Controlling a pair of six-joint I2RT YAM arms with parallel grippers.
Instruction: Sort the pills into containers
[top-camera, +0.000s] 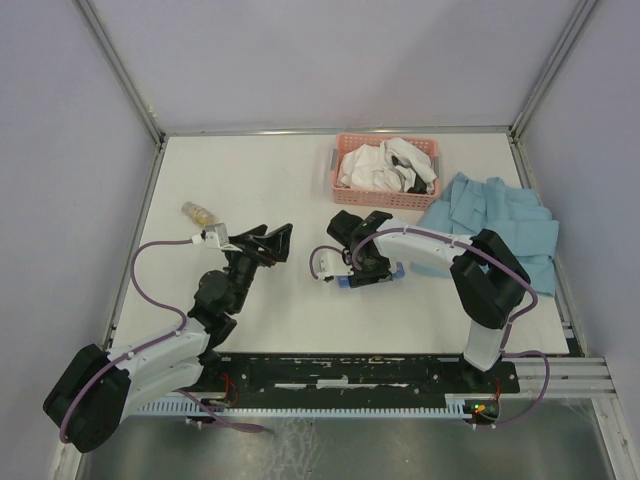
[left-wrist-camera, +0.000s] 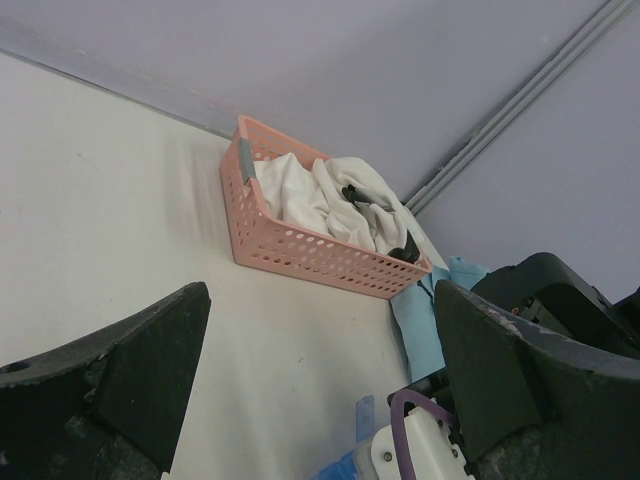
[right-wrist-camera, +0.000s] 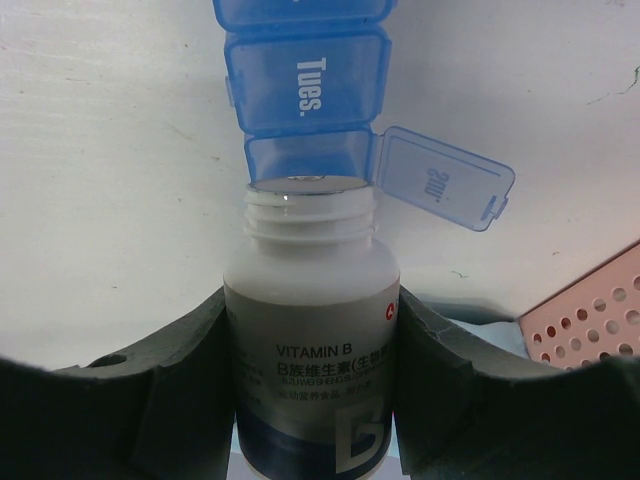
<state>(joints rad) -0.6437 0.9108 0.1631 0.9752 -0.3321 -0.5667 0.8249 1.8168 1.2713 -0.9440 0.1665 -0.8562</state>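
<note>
Right wrist: right gripper (right-wrist-camera: 310, 300) clenched on the vitamin bottle (right-wrist-camera: 310, 340), mouth at the blue organiser (right-wrist-camera: 305, 85), top centre, one lid open. Probably light, slidey plastic, so pinch its long sides; left gripper (left-wrist-camera: 320, 300) gapes empty.

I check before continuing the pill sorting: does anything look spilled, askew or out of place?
Nothing looks spilled. Only a small clear bottle lies on its side at the far left, away from the blue pill organiser and the Vitamin B bottle in the right gripper.
</note>
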